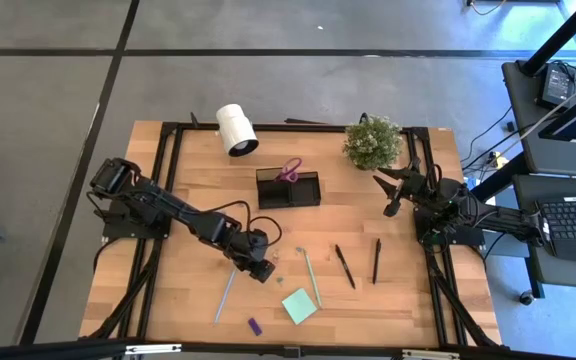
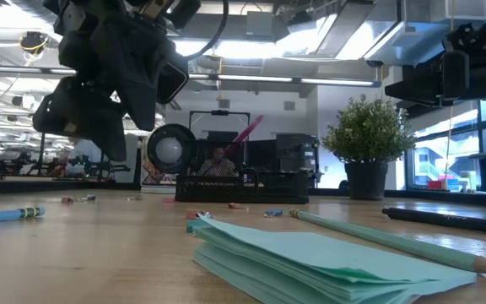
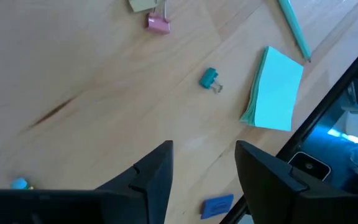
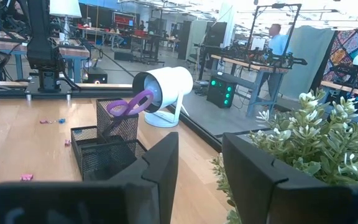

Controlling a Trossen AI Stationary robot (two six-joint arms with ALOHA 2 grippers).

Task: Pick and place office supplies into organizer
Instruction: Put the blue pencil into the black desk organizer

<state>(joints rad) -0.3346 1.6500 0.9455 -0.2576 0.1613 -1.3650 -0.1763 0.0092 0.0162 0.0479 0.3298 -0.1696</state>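
Purple-handled scissors (image 1: 289,170) stand in the organizer (image 1: 288,189); sticky pad (image 1: 299,306), pens and clips lie on the table (image 1: 198,180) in front of it. My left gripper (image 1: 264,270) hovers low just left of the sticky pad, arm stretched across, fingers partly open, empty. My right gripper (image 1: 392,190) waits right of the organizer by the plant (image 1: 372,142), fingers apart, holding nothing.
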